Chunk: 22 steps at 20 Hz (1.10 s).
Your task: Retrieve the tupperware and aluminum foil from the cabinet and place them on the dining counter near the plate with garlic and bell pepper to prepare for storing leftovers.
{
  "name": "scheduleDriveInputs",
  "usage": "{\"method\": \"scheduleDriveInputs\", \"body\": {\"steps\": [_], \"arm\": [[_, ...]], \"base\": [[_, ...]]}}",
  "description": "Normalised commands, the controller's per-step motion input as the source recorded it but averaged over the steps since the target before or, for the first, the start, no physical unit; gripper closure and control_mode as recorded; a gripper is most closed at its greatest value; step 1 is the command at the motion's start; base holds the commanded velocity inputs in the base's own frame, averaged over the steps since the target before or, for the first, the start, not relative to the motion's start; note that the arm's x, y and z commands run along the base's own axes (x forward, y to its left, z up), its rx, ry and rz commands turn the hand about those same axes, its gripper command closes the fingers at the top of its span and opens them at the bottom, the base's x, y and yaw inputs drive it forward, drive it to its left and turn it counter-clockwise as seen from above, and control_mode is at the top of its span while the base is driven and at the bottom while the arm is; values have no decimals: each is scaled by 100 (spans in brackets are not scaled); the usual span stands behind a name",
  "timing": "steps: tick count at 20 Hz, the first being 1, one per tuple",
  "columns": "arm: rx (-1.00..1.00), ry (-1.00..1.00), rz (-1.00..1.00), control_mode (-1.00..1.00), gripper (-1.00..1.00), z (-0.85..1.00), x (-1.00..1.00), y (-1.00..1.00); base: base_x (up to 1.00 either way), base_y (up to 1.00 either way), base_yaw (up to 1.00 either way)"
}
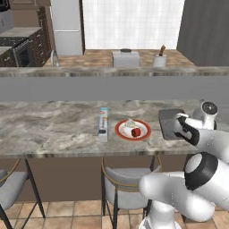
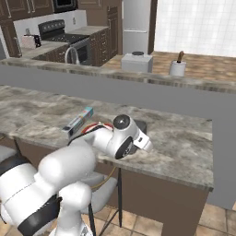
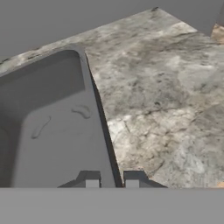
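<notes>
The tub (image 1: 169, 123) is half hidden in the left base view by the gripper (image 1: 178, 127) and wrist, and in the right base view only a dark sliver (image 2: 141, 125) is seen behind the arm. In the hand view its grey inside (image 3: 48, 127) is cut off at the left edge. There the two fingertips (image 3: 92, 180) are seen narrowly set on either side of the tub's right wall, so the tub is held by its rim; the gripper (image 3: 112, 181) sits low in that view.

The tub rests on the counter (image 1: 53, 125), just right of the plate (image 1: 133, 130). What lies on the plate is hard to make out: a pale lump and a red piece (image 1: 136, 132). In the right base view the plate (image 2: 92, 127) is mostly covered by the arm.

One foil box (image 1: 103, 124) is counted, lying just left of the plate, seen also in the right base view (image 2: 78, 121). One tub, one plate and one foil box are counted on the counter (image 2: 184, 143). Two stools are seen below it, one (image 1: 123, 190) partly behind the arm, the other (image 1: 11, 190) cut off at the left edge.
</notes>
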Motion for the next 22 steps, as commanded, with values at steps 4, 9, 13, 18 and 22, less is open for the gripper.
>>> {"method": "scheduleDriveInputs", "body": {"steps": [4,9,13,18,22], "arm": [[0,4,0,-100,100,-40,50,-13],[0,0,0,-100,100,-32,60,-1],[0,0,0,-100,100,-25,71,0],[2,1,-5,-100,100,-32,58,-36],[3,1,-9,-100,100,-26,47,-56]], "base": [[0,0,0],[0,0,0],[0,0,0],[0,0,0],[0,0,0]]}}
